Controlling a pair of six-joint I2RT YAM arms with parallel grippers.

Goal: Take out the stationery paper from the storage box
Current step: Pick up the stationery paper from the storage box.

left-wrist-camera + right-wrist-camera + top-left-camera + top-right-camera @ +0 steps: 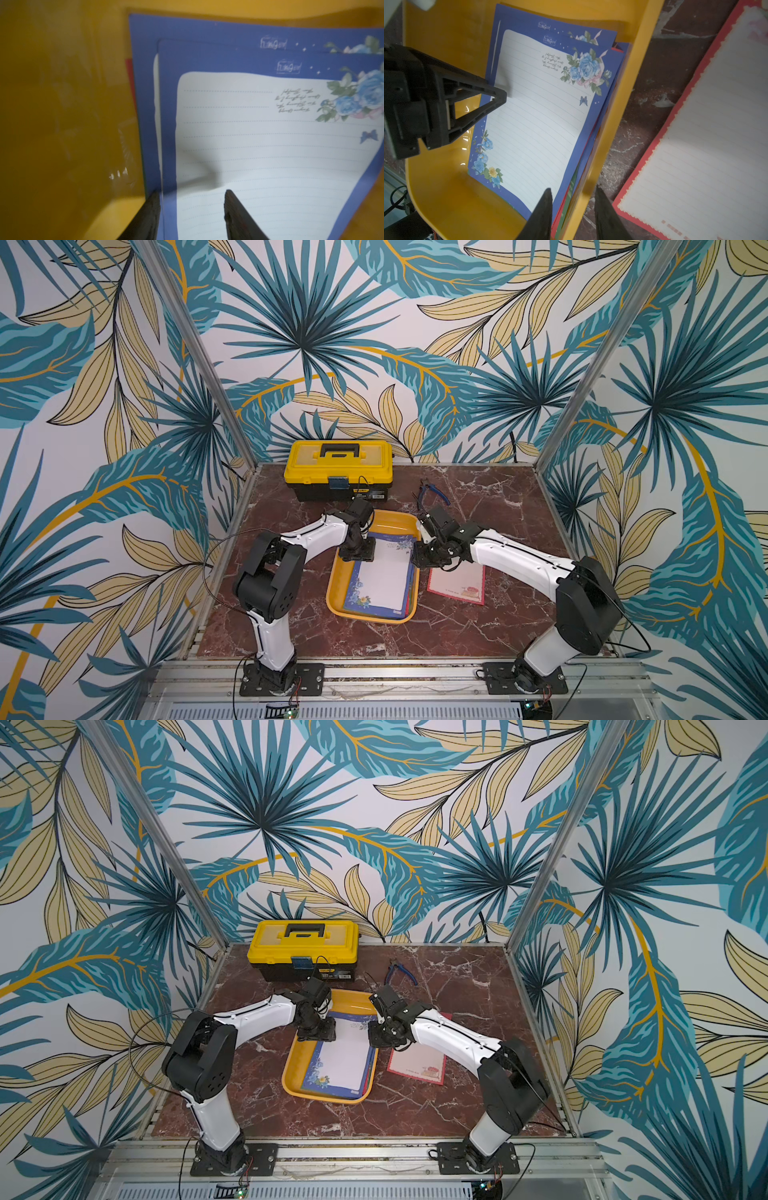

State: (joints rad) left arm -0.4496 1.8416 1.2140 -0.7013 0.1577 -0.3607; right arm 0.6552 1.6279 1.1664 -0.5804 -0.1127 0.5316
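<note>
**Left claw** (191, 192): one. Fingers apart, tips down on the stationery paper (259, 145) inside the storage box (62, 104). One tip is on the white centre, the other at the sheets' outer edge, and the paper lies flat between them.

**Right claw** (573, 189): one. Fingers apart, astride the box's opposite long wall, one tip over the stack's edge and the other outside, above the counter (643, 104) (whether they press the wall cannot be told).

**Storage box:** one, orange-yellow, mid-counter.

**Stationery paper:** a stack lying in the box. Two blue floral sheets counted on top, slightly offset. Red and green edges show beneath, number unreadable.

**Red-bordered sheet** (457, 583): one, flat on the counter just beside the box, on the robot's right.

**Toolbox** (338, 466): one, yellow lid, at the back.

**Pliers** (434, 493): one pair, blue handles, near the toolbox.
</note>
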